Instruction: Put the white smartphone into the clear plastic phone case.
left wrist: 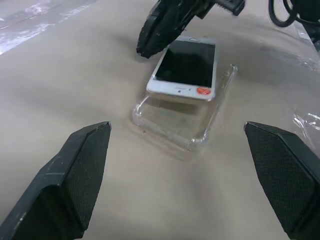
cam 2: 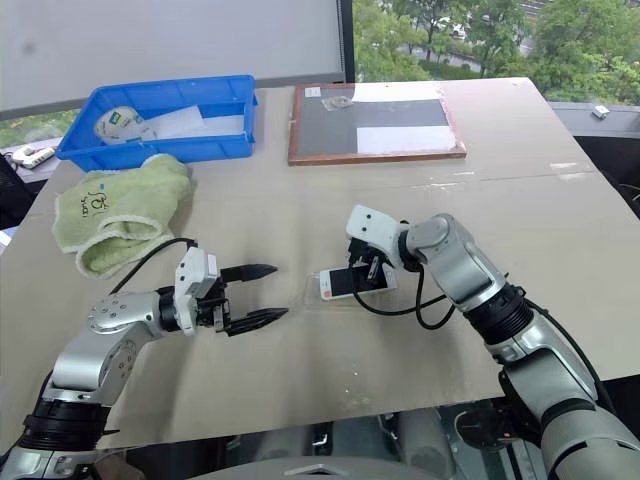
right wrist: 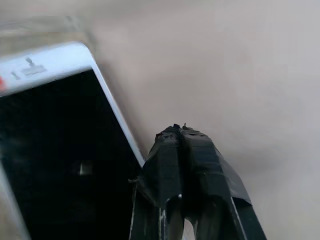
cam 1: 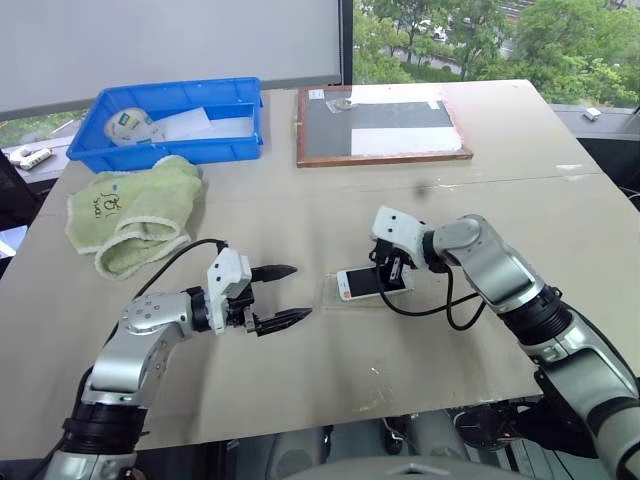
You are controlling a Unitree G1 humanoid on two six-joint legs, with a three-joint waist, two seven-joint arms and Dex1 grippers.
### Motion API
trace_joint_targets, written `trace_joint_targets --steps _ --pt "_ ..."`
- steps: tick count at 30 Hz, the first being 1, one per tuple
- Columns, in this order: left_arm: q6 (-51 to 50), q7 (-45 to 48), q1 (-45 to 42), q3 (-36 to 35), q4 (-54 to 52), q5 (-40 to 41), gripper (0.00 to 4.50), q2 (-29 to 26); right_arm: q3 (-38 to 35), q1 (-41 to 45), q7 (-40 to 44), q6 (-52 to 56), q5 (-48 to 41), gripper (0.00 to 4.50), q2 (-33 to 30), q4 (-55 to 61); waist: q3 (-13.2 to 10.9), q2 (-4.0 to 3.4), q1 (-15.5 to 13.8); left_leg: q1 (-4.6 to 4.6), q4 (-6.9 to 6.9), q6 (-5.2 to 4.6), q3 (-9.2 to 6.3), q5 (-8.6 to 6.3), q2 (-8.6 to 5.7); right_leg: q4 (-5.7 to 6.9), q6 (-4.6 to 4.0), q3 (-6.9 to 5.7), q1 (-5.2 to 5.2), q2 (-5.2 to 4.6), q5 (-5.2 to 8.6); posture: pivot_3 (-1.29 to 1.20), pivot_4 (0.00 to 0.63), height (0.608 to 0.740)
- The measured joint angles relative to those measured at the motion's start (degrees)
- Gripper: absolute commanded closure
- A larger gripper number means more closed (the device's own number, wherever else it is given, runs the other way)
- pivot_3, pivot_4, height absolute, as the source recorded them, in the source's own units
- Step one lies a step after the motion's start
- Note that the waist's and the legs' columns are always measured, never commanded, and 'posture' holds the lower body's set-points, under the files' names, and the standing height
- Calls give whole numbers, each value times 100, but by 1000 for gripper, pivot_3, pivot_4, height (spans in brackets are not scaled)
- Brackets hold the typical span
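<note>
Phone (left wrist: pixel 185 65): stiff, slick slab, lying partly in the case (left wrist: pixel 175 120) (thin, flexible shell). Right gripper (right wrist: pixel 182 137) pinched together, empty, beside the phone; left gripper (cam 1: pixel 285 295) spread apart, near the case. Best pressed along its edges.

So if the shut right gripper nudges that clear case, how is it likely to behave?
Probably slides easily: the clear case looks thin and light, lying flat on the smooth table. Likely flexes rather than stays stiff, since its walls look thin. The white smartphone rests tilted with one end in it, so a push may shift both together. The right gripper is at the phone's far end.
</note>
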State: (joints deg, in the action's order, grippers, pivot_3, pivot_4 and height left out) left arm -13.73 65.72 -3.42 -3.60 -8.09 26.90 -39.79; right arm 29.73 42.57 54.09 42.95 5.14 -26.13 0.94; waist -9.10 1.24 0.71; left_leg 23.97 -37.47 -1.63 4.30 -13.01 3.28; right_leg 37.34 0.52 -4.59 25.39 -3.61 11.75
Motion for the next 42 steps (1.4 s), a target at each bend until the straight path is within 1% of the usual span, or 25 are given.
trace_joint_targets --steps 4,7,10,15,20,24,27,32,42 --pt "-47 -29 7 14 -28 0 38 0 186 128 403 -76 -19 4431 -204 -13 0 0 2 0 0 0 -3 0 1 1 -1 -1 1 3 0 0 150 740" --pt "-77 -93 -10 47 -33 0 38 4 243 177 759 -50 -139 4431 -345 162 -1 -1 6 0 0 0 -4 0 2 2 0 -1 2 4 0 0 150 740" --pt "-82 -122 -7 144 -79 -2 38 21 243 188 943 97 -295 4431 -371 440 -1 -1 2 0 1 0 -3 0 3 2 1 -1 2 4 0 0 150 740" --pt "-83 -177 27 198 -152 -13 38 34 219 187 909 188 -357 4431 -404 598 -1 -1 -4 0 0 0 -2 0 2 2 -2 -1 2 1 1 0 150 740" --pt "-82 -173 25 199 -151 -41 38 33 5 184 742 183 -457 4431 -369 609 -1 0 -2 0 0 0 -2 0 2 2 -2 -1 2 2 1 0 150 740" --pt "-84 -134 4 199 -149 -41 38 22 -542 147 579 196 -920 4431 77 623 -1 0 6 0 2 0 -3 0 3 3 3 -1 3 6 -2 0 150 740" --pt "-95 -101 6 179 -149 -3 38 -10 -639 -82 625 165 -1243 4431 158 760 -1 0 -18 0 2 0 -6 0 2 3 4 -3 0 4 -3 0 150 740" --pt "-94 -68 167 51 -149 31 38 -115 -354 -678 743 -208 -1266 4431 -6 545 -2 0 -6 1 1 0 3 0 -1 -9 -3 2 -2 -4 3 0 150 740" --pt "-91 -40 368 -70 -163 34 38 -143 136 -532 813 -1037 -825 4431 -114 168 14 9 -2 -27 0 0 -7 0 3 2 -15 -2 -19 2 10 0 150 740"
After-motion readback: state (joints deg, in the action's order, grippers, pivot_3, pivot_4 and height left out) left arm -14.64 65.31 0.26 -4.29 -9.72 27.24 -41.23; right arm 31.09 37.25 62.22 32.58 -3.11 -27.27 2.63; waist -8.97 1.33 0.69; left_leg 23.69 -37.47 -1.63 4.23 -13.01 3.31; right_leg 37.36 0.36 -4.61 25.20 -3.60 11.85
